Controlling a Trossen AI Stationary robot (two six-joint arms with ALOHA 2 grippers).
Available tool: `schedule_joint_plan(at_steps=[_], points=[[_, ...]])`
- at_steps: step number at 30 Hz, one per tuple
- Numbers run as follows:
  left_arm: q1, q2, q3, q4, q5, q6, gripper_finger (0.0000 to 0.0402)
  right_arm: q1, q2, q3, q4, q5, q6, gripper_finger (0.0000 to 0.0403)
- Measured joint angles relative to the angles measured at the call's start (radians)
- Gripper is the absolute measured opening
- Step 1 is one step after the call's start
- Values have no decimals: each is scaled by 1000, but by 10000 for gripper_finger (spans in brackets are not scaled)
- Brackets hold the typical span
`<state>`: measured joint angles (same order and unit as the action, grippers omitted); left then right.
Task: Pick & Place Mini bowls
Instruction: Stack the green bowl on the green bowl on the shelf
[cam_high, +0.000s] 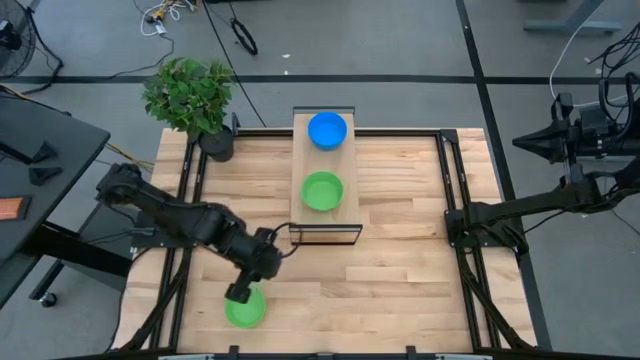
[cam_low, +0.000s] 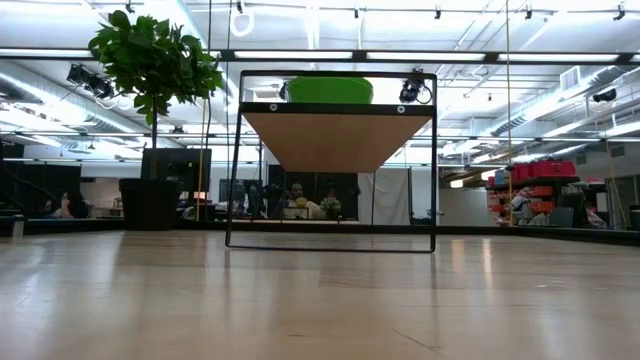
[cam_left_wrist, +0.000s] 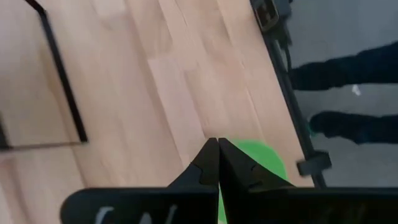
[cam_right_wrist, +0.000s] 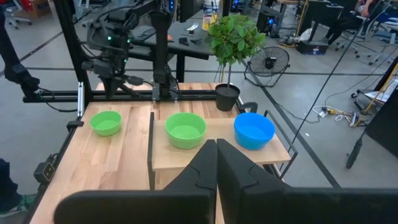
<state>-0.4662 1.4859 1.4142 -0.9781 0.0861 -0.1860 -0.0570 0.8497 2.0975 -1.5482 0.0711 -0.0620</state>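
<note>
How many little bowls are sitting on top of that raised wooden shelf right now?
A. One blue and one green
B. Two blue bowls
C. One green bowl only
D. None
A: the high view shows a blue bowl and a green bowl on the raised shelf, while a second green bowl sits down on the table, under the left gripper.
</note>
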Motion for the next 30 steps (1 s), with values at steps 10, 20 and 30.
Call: schedule_joint_plan(at_steps=[10, 20, 30], points=[[-74, -146, -261, 103, -5, -170, 0, 0, 0, 0, 0, 0, 0, 6], [-119, -282, -466, 121, -7, -393, 0, 0, 0, 0, 0, 0, 0, 6], [-160, -332, -563, 135, -12, -640, 1, 0, 0, 0, 0, 0, 0, 6]])
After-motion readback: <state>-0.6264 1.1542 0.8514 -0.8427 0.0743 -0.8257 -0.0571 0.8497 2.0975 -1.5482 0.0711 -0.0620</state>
